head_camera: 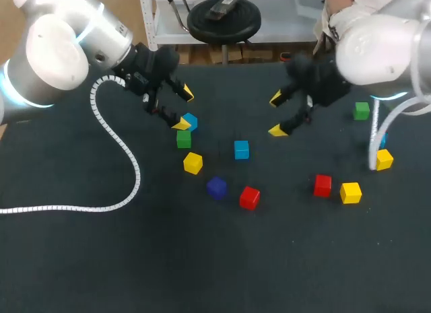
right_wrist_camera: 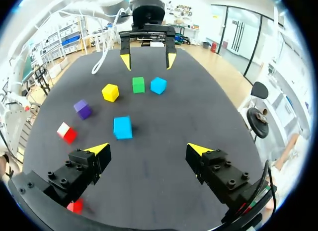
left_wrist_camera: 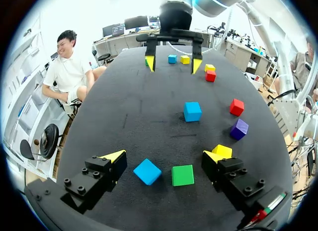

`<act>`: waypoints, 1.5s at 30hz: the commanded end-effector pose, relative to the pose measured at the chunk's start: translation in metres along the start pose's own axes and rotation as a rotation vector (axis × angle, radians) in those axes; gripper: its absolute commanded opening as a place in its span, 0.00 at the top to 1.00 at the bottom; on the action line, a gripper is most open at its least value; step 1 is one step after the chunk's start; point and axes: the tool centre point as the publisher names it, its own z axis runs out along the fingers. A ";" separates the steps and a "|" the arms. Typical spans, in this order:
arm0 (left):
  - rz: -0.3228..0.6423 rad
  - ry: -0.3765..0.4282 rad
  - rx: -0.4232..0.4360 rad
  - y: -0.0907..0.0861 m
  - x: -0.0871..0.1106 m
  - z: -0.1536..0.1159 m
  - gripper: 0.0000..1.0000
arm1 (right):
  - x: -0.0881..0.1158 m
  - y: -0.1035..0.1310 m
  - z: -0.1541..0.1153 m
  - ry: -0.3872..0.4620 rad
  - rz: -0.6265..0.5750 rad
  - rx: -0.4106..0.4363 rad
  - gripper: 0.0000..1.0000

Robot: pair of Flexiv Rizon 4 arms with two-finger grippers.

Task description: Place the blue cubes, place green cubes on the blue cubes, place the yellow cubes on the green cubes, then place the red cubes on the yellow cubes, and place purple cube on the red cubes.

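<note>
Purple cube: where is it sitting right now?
In the head view the purple cube lies near the middle of the table, between a yellow cube and a red cube, apart from both.

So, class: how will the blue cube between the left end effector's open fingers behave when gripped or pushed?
The blue cube looks rigid and crisp-edged, so probably won't deform. Its flat faces suggest sliding, not rolling. It sits skewed to the left end effector, so may twist when squeezed.

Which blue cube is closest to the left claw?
The blue cube beside the green cube, between the open fingers of the left gripper; the others sit farther out.
</note>
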 end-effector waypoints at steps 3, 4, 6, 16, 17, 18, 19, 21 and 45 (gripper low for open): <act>0.001 0.000 0.002 0.001 0.001 0.000 0.00 | 0.009 0.012 -0.039 0.020 -0.013 0.042 0.00; 0.001 0.000 0.002 0.001 0.001 0.000 0.00 | 0.012 0.012 -0.045 0.026 -0.013 0.045 0.00; 0.001 0.000 0.002 0.001 0.001 0.000 0.00 | 0.016 0.013 -0.052 0.025 -0.010 0.046 0.00; 0.001 0.000 0.002 0.001 0.001 0.000 0.00 | 0.045 0.021 -0.093 0.095 0.014 0.072 0.00; 0.001 0.000 0.002 0.001 0.001 0.000 0.00 | 0.048 0.022 -0.097 0.102 0.022 0.083 0.00; 0.001 0.000 0.002 0.001 0.001 0.000 0.00 | 0.052 0.023 -0.101 0.106 0.033 0.094 0.00; 0.001 0.000 0.002 0.001 0.001 0.000 0.00 | 0.056 0.025 -0.105 0.113 0.042 0.105 0.00; 0.001 0.000 0.002 0.001 0.001 0.000 0.00 | 0.064 0.027 -0.113 0.123 0.060 0.120 0.00; 0.001 0.000 0.002 0.001 0.001 0.000 0.00 | 0.130 0.063 -0.161 0.208 0.196 0.196 0.00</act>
